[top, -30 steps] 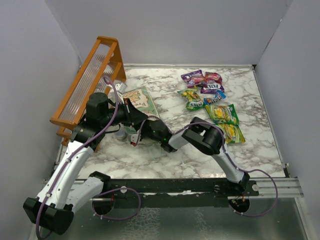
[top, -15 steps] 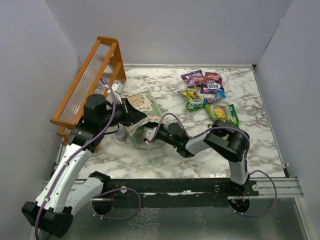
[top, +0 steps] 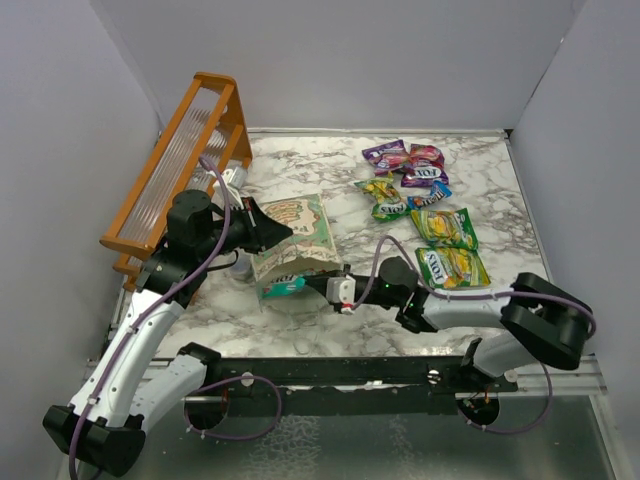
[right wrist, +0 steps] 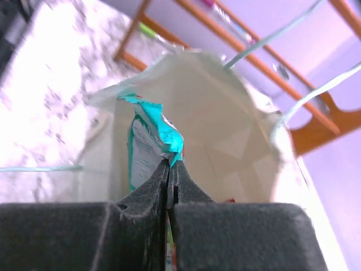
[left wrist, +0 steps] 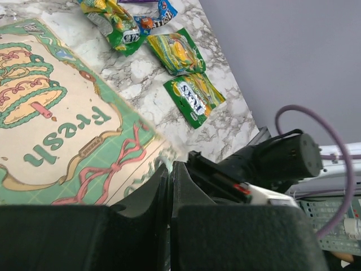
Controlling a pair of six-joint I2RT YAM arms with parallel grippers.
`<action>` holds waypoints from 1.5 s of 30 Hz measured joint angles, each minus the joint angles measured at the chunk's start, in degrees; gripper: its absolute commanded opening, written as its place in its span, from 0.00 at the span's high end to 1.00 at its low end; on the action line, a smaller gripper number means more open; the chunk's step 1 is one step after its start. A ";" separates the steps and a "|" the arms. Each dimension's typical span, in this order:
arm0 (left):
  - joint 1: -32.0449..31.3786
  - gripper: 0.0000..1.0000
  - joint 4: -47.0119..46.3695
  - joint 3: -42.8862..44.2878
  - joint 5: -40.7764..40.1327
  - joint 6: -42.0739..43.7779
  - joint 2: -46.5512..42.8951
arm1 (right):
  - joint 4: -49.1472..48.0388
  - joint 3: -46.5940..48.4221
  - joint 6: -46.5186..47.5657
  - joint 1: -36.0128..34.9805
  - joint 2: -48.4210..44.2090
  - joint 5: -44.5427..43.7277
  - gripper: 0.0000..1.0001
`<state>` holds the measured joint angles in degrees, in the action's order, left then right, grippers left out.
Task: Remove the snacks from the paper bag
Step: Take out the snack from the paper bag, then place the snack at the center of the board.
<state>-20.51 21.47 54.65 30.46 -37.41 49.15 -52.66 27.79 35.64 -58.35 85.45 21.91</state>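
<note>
Retreat is paying off: my right end effector, clamping a corner of the teal snack, is backing out of the paper bag it was buried in a second ago, dragging the snack to the mouth. My left end effector is pinching the bag's handle, steadying it on the worktop.

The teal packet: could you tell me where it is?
Top view, left of centre: teal packet at the paper bag's mouth, pinched by the right gripper.

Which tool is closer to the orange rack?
Left. The left tool pinches the paper bag beside the orange rack; the right tool is farther away, gripping a teal snack at the bag's mouth.
</note>
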 measured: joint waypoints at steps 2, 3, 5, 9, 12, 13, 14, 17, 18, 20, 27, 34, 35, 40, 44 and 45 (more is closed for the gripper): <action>0.00 1.00 0.00 -0.26 -0.02 -0.02 -0.02 | 1.75 0.07 -1.16 -0.04 -3.48 3.50 0.99; 0.00 1.00 -0.04 -0.35 -0.04 -0.02 -0.02 | 3.45 0.26 -1.97 -0.07 -5.27 5.46 0.99; 0.00 1.00 -0.17 -0.46 -0.15 -0.09 -0.02 | 6.34 0.68 -3.61 -0.09 -7.26 8.11 0.99; 0.00 1.00 -0.79 -0.48 -0.33 -0.24 -0.02 | 12.41 0.31 -5.97 -0.17 -11.02 11.52 0.99; 0.00 1.00 -0.85 -0.48 -0.39 -0.26 -0.02 | 15.82 -1.38 -7.37 -0.17 -15.91 12.26 0.99; 0.00 1.00 -0.83 -0.48 -0.46 -0.24 0.00 | 16.70 -1.92 -7.74 -0.17 -17.79 12.39 0.99; 0.00 1.00 -0.81 -0.48 -0.59 -0.24 0.00 | 17.86 -2.21 -8.15 -0.15 -19.71 12.48 0.99; 0.00 1.00 -0.83 -0.48 -1.27 -0.20 0.00 | 22.86 -1.75 -9.49 -0.15 -26.99 13.77 0.99; 0.00 1.00 -0.83 -0.48 -1.46 -0.20 0.00 | 24.39 -1.14 -9.84 -0.15 -28.76 14.16 0.99; 0.00 1.00 -1.09 -0.68 -1.75 -0.22 -0.02 | 29.07 1.70 -10.56 -0.15 -32.63 14.93 0.99; 0.00 1.00 -1.16 -1.81 -2.71 -0.20 -0.02 | 38.93 15.08 -14.47 -0.20 -42.29 9.03 0.99; 0.00 1.00 -0.17 -1.84 -3.34 -0.15 -0.09 | 39.10 17.51 -17.94 -0.24 -47.34 -21.33 0.99; 0.00 1.00 -0.20 -1.84 -3.34 -0.17 -0.11 | 38.75 17.27 -17.88 -0.26 -47.06 -26.25 0.99; 0.00 1.00 -0.07 -1.84 -3.34 -0.17 -0.20 | 34.10 12.79 -13.49 -0.04 -38.80 -52.28 0.99; 0.02 1.00 -0.02 -1.84 -3.32 -0.24 -0.15 | 33.62 9.22 -8.28 0.02 -24.85 -64.65 0.99; 0.00 1.00 -0.07 -1.84 -3.30 -0.33 -0.09 | 34.14 8.92 -7.76 0.15 -22.08 -66.38 0.99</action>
<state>-20.51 21.41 52.82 27.16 -37.74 49.06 -18.52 36.71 27.88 -58.19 63.37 -44.47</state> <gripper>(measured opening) 0.036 0.016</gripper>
